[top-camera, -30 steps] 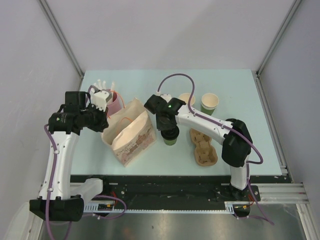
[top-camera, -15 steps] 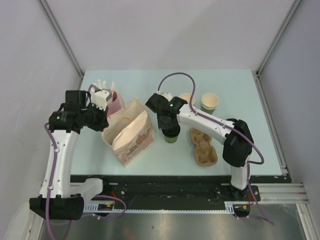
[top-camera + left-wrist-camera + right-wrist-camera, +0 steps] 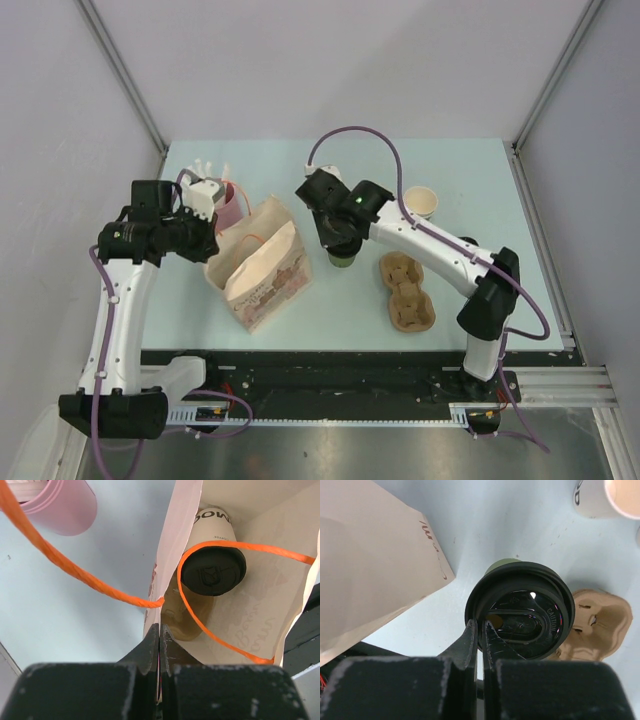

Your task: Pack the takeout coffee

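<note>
Right wrist view: right gripper [image 3: 480, 630] clamps the lid rim of the green cup [image 3: 501, 566] beneath it, and the likely next move carries it into the bag [image 3: 375, 555], whose edge the left gripper [image 3: 159, 637] pinches, beside the white cup [image 3: 214, 520].

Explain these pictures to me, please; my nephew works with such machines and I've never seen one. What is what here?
These are two robot arms bolted to a table, each ending in a two-finger gripper. The wide picture looks down from above; the other two come from cameras on the wrists. The left gripper pinches the edge of a paper bag; a lidded white cup is already inside. The right gripper pinches the lid rim of a green cup. Also on the table: a brown cup tray, a lidless cup and a pink cup.
</note>
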Tool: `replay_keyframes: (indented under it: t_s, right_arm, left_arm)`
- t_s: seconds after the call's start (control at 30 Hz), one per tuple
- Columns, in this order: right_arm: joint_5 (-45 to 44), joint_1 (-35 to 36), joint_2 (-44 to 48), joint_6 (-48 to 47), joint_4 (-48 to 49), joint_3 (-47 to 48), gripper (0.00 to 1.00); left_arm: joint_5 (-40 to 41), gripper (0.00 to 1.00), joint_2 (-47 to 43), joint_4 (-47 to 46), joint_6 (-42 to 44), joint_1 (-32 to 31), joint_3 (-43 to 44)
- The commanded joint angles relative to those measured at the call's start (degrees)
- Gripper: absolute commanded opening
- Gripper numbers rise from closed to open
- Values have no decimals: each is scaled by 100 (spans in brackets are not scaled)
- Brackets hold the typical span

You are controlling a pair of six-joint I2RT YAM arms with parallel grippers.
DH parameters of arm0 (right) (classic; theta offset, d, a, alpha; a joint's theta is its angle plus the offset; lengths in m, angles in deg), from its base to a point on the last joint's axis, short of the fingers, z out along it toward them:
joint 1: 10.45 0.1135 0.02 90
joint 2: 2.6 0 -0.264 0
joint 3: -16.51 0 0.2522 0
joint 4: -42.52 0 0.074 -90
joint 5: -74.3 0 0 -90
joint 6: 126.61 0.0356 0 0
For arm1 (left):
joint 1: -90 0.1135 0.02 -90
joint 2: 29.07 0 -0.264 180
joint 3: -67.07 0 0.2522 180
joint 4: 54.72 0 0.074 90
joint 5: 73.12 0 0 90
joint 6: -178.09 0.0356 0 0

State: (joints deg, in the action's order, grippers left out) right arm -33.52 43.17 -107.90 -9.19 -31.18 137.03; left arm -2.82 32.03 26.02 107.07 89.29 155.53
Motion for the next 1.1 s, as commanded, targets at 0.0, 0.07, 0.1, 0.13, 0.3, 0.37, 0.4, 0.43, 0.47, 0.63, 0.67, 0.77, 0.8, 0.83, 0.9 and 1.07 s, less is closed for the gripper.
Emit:
replay_keyframes:
  t_s: [0.0, 0.07, 0.1, 0.13, 0.3, 0.37, 0.4, 0.43, 0.47, 0.63, 0.67, 0.77, 0.8, 0.83, 0.9, 1.07]
  right_arm:
    - [-160, 16, 308, -526, -526, 809, 0]
    - [-177, 7, 264, -711, -815, 1126, 0]
    - [-186, -1, 238, -781, -904, 1511, 0]
    - [-178, 7, 203, -895, -1018, 1714, 0]
    - [-107, 25, -192, -1274, -1783, 3234, 0]
    - [-28, 69, -307, -1362, -1968, 3851, 0]
    - [-37, 86, -351, -1388, -1986, 3974, 0]
    - [-63, 121, -334, -1415, -1978, 4080, 0]
    - [-115, 191, -325, -1476, -1864, 4177, 0]
    - [32, 543, -132, -1792, -1214, 4230, 0]
    - [112, 639, -132, -1828, -943, 4274, 0]
    - [253, 807, -210, -1951, -538, 4423, 0]
    - [279, 929, -237, -1968, -458, 4493, 0]
    - [288, 974, -237, -1986, -370, 4485, 0]
    - [332, 1123, -237, -2012, -150, 4450, 0]
    - [1157, 1370, -403, -1995, 430, 4344, 0]
  left_arm:
    - [-306, 1, 25, 34, -17, -26, 133]
    - [-402, 1, 33, 26, -44, -34, 142]
    - [-446, 0, 42, 26, -52, -43, 159]
    - [-516, 0, 51, 26, -44, -52, 168]
    - [-631, 0, 147, 26, -18, -157, 291]
    - [-666, 0, 192, 26, -17, -175, 309]
    - [-684, 0, 200, 26, -9, -184, 326]
    - [-693, 1, 209, 34, 17, -193, 326]
    - [-693, 1, 227, 26, 35, -210, 335]
    - [-754, 0, 271, 26, 79, -289, 379]
    - [-789, 0, 279, 17, 88, -298, 388]
    - [-833, 0, 341, 17, 97, -333, 449]
    - [-825, 0, 367, 17, 88, -342, 484]
    - [-790, 0, 376, 17, 105, -333, 502]
    - [-746, 1, 385, 8, 114, -342, 546]
    - [-596, 1, 403, 17, 132, -342, 607]
